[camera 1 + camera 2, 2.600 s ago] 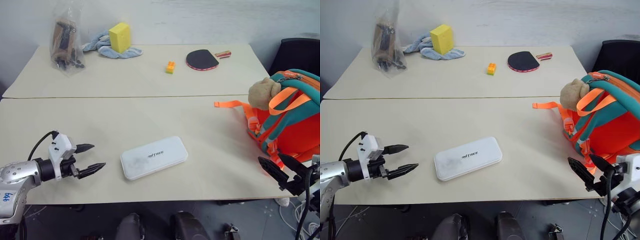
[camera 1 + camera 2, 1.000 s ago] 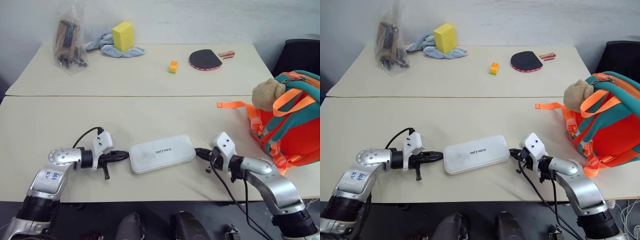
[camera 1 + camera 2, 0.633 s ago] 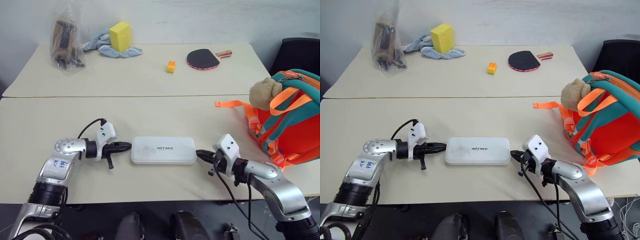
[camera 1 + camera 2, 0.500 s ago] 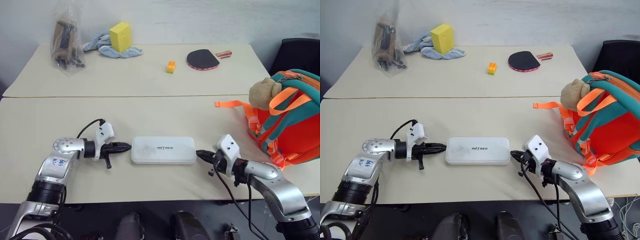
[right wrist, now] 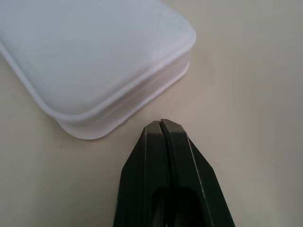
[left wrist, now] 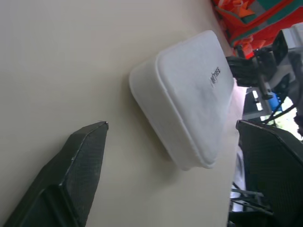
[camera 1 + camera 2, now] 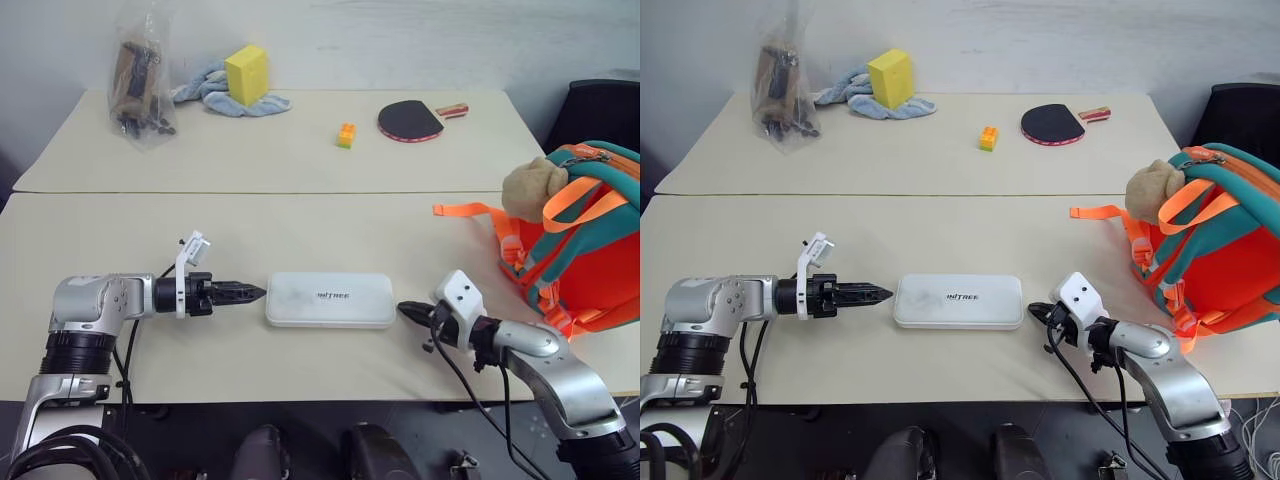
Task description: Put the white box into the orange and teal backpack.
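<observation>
The white box [image 7: 328, 300] lies flat on the near table, its long side running left to right. My left gripper [image 7: 256, 293] points at its left end from close by. In the left wrist view its fingers [image 6: 75, 170] stand wide open, with the box [image 6: 189, 99] just ahead of them and nothing between them. My right gripper [image 7: 405, 310] is shut and empty. Its tip [image 5: 162, 125] sits a small gap off the box's right end [image 5: 94, 52]. The orange and teal backpack [image 7: 585, 255] stands at the table's right edge with a tan plush toy [image 7: 530, 188] on it.
On the far table are a clear plastic bag [image 7: 138, 80], a yellow sponge block [image 7: 247, 72] on a blue cloth [image 7: 212, 92], a small orange brick [image 7: 346, 134] and a black paddle [image 7: 410, 119]. A black chair [image 7: 600, 110] stands behind the backpack.
Both grippers came in to the box's two ends, and the box turned from tilted to straight. In the last half second the left wrist rolled and its fingers opened.
</observation>
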